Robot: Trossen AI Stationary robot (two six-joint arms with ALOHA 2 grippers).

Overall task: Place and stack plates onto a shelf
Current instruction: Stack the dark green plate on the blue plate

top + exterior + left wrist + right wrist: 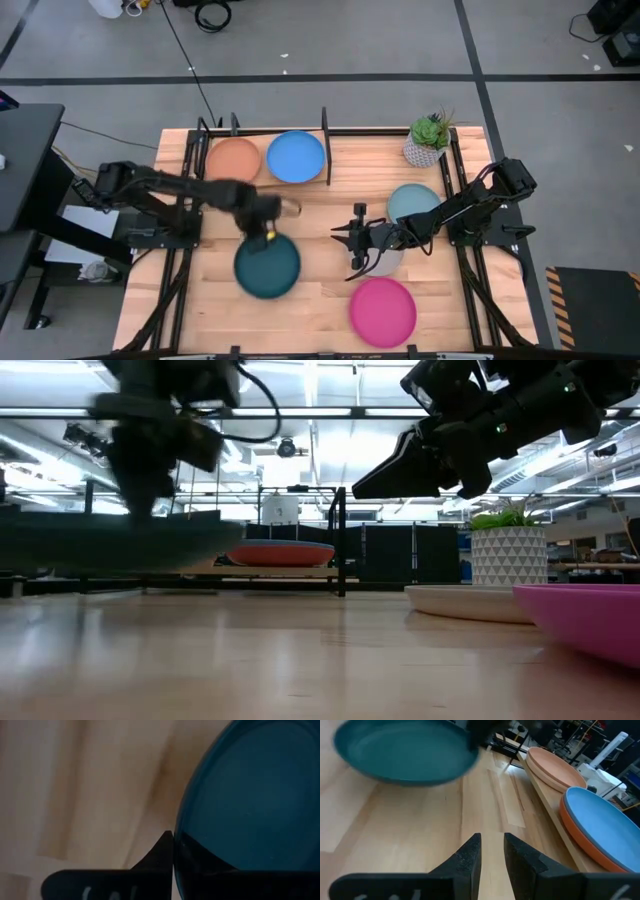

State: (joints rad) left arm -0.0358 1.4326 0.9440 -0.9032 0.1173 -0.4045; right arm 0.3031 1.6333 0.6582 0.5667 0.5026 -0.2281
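My left gripper (266,232) is shut on a teal plate (267,266) and holds it above the middle of the table. The teal plate also shows in the right wrist view (402,752) and the low view (110,545). The shelf (330,150) stands along the far edge. A tan plate (233,158) lies on its left part, and a blue plate (296,157) lies on an orange plate (570,827) on its right. My right gripper (492,845) hovers empty right of centre, its fingers a narrow gap apart. My left gripper pinches the teal plate's rim (176,851) on the side toward the shelf. One finger (159,854) is outside the rim and the other is over the plate's inside. The fingers come from above, pointing down. The plate hangs about level, clear of the table.
A pale blue plate (412,203) and a cream plate (470,600) lie on the table at the right, near my right gripper. A magenta plate (382,310) lies near the front edge. A potted plant (428,140) stands at the far right. A black post (326,145) stands at the shelf's right end.
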